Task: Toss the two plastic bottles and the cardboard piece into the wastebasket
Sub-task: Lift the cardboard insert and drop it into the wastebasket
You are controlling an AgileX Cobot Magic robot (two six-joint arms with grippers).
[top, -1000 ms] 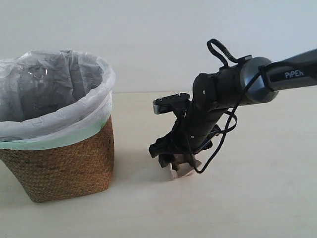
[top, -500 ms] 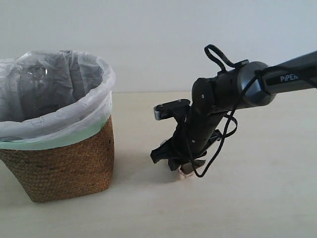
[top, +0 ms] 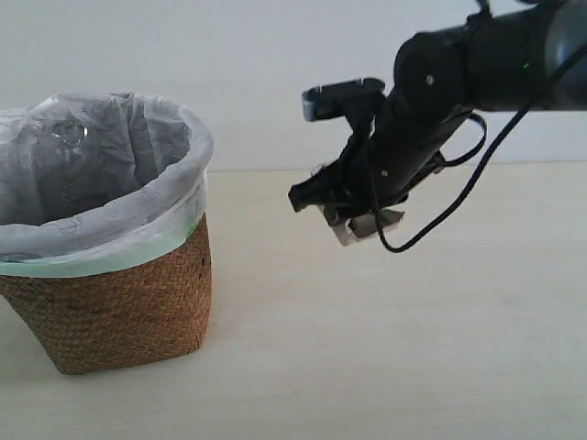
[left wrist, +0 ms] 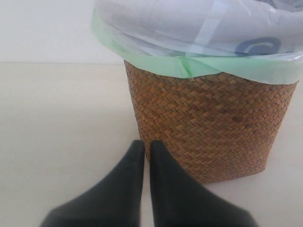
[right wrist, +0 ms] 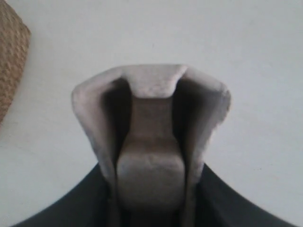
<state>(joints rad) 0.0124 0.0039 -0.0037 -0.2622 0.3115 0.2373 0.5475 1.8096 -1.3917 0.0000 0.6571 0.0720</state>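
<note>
Cardboard piece (right wrist: 150,158) hangs clamped in right gripper (top: 350,214); left gripper (left wrist: 147,153) closed near wastebasket (left wrist: 208,127).

The wastebasket (top: 110,302) loses its left side to the picture's edge in the exterior view, and its crumpled liner bag (top: 110,165) veils whatever lies inside. The cardboard piece (top: 365,226) is mostly masked by the right claw (top: 353,220) gripping it; only a pale corner shows. The right arm (top: 495,64) is cut off at the top and right. In the right wrist view the cardboard piece is blurred and covers the fingertips. In the left wrist view the left claw (left wrist: 147,150) is cropped at its base, and the wastebasket's rim runs out of the picture.
</note>
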